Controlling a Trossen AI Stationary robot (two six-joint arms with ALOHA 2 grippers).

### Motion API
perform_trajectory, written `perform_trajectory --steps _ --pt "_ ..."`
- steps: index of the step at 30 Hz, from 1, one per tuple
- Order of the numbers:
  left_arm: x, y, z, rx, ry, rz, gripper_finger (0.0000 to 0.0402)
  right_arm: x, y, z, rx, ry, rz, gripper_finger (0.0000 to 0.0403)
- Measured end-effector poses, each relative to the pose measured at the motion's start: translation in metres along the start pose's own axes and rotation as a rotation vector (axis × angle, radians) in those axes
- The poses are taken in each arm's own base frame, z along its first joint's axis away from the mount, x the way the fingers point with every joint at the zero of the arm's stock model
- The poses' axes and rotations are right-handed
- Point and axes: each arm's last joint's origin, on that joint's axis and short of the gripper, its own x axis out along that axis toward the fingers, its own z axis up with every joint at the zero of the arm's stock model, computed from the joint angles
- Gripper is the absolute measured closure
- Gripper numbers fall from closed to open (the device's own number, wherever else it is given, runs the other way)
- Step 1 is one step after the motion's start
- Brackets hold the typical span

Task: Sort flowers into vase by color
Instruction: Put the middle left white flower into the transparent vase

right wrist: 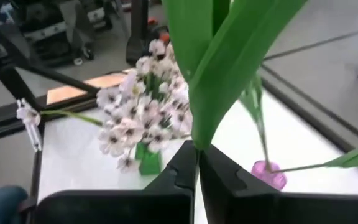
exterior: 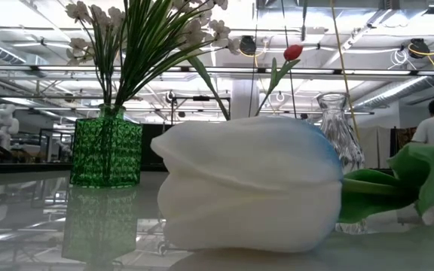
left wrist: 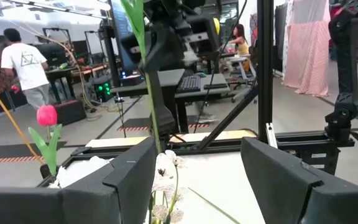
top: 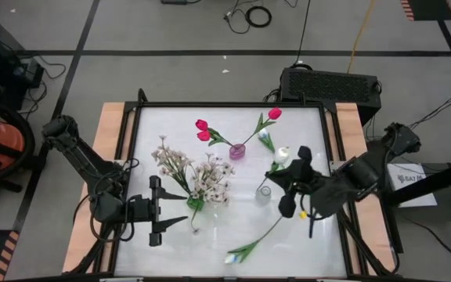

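High view: three pink-red tulips (top: 202, 125), three vases (top: 236, 150)

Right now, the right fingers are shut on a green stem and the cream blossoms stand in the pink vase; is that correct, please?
Not quite: the cream blossoms stand in the green vase, as the high view shows. The pink vase holds pink tulips. The rest holds: the right fingers are shut on a green stem.
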Motion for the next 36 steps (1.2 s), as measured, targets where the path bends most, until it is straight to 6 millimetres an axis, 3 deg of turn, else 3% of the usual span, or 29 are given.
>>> perform_trajectory --steps 5,12,23,36 --pt "0.0 0.0 0.0 0.003 0.003 0.0 0.0159 0.016 0.006 -0.009 -0.001 0.082 0.007 0.0399" --pt "0.0 0.0 0.0 0.002 0.003 0.0 0.0159 0.033 -0.004 -0.012 -0.003 0.163 -0.055 0.0399" --pt "0.0 0.0 -0.003 0.006 0.024 -0.003 0.0159 0.042 -0.016 -0.011 -0.015 0.211 -0.109 0.0399" --pt "0.0 -0.001 -0.004 0.006 0.025 -0.003 0.0159 0.062 -0.006 -0.028 -0.073 0.277 -0.168 0.0399"
